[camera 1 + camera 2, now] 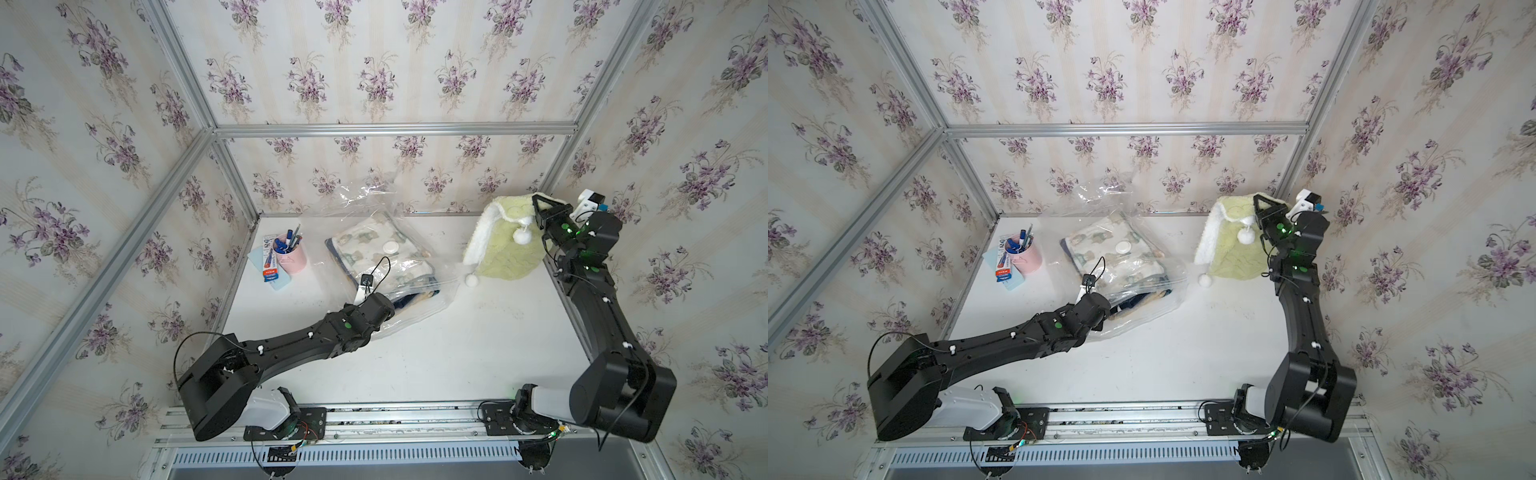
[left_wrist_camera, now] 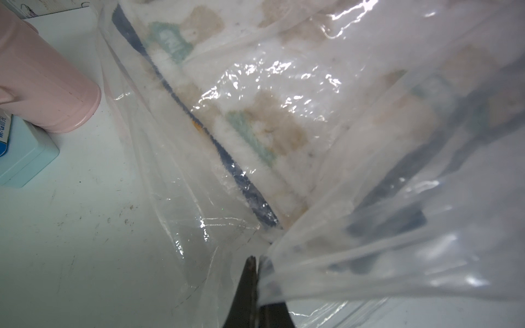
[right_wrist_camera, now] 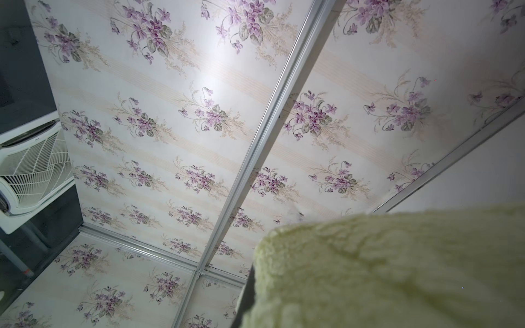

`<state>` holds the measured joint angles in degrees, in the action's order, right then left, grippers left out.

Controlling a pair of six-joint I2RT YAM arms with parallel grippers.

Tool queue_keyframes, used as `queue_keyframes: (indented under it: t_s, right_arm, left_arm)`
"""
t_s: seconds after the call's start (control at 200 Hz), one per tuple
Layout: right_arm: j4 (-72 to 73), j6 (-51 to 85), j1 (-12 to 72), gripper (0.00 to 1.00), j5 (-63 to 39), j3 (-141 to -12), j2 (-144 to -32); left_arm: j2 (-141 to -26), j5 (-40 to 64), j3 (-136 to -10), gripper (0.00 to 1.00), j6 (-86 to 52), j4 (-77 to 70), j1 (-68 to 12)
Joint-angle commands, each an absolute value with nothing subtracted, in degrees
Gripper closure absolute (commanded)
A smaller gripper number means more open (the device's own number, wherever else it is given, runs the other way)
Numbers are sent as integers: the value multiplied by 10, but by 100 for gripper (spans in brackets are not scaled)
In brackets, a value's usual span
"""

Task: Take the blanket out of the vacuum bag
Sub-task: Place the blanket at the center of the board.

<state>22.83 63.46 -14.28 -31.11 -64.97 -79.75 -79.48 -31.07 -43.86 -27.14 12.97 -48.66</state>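
While we are pinching the vacuum bag (image 1: 432,293) with the left gripper (image 2: 255,262), whose jaws are pressing together on a fold of clear film at the bag's 7 o'clock corner, the blanket (image 1: 374,245) is lying wholly inside. It is showing as a bear-print wad with a navy border under the white valve (image 1: 390,247). The bag is sitting on the table (image 1: 457,361) slightly toward 11 o'clock of centre, and its mouth seems to be facing 6 o'clock. We cannot tell how far the mouth is gaping.

The right gripper (image 1: 540,206) is hanging high at 2 o'clock. It seems to be closed on the peak of a pale green fleece piece (image 1: 503,253), which is tenting up beneath it.

We are judging the step in hand to be anchoring the bag and laying the fleece down on the table's right side. The left wrist view is not showing whether one layer of film or both are in the pinch, so we are wanting only the upper layer raised. That way the mouth is parting rather than sealing.

The right arm is needing to drop the fleece at 2 o'clock, reach into the mouth for the navy edge, and draw it low toward 6 o'clock. Meanwhile the left is bracing toward 12. The film is looking slippery, so slow pulling is suiting it. We are also minding the pink cup (image 1: 291,259), which is standing near the bag at 10 o'clock.
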Motion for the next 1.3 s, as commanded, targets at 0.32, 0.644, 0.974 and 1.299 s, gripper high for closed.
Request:
queue_keyframes:
  t_s: [0.32,0.644,0.974,1.299]
  right_arm:
    - [467,655,-130,100,-314,-520,-801]
    - [586,723,-157,100,-219,-127,-830]
    - [373,673,-160,57,-257,-85,-745]
    - [-55,491,-214,31,-287,-177,-528]
  left_arm:
    - [-768,-300,-448,100,-244,109,-485]
    - [-761,-262,-433,100,-252,112,-485]
    - [-729,-254,-413,100,-256,113,-485]
    - [-698,-245,-396,98,-244,108,-485]
